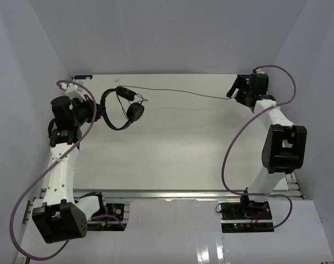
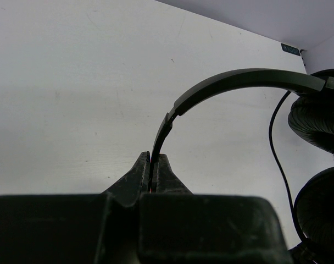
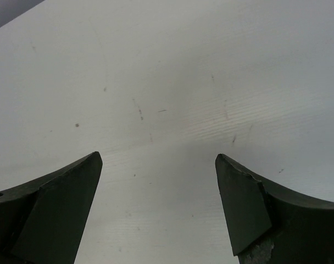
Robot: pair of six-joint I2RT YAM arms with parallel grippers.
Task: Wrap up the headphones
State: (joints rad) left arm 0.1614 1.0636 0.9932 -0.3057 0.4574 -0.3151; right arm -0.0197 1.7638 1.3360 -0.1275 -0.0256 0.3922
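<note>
The black headphones (image 1: 124,108) hang above the table's far left, with the thin headband (image 2: 238,81) arching toward two padded ear cups (image 2: 318,119). My left gripper (image 2: 154,164) is shut on the middle of the headband (image 1: 104,110), pinching it between its fingertips. The thin black cord (image 1: 181,91) stretches right across the table, and its far end lies beside my right gripper (image 1: 234,91). In the right wrist view that gripper (image 3: 159,158) is open over bare table (image 3: 167,99) with nothing between its fingers. The cord does not show there.
White walls enclose the table (image 1: 183,143) on the left, back and right. Thick purple cables (image 1: 233,148) loop beside both arms. A metal rail (image 1: 172,193) runs along the near edge between the arm bases.
</note>
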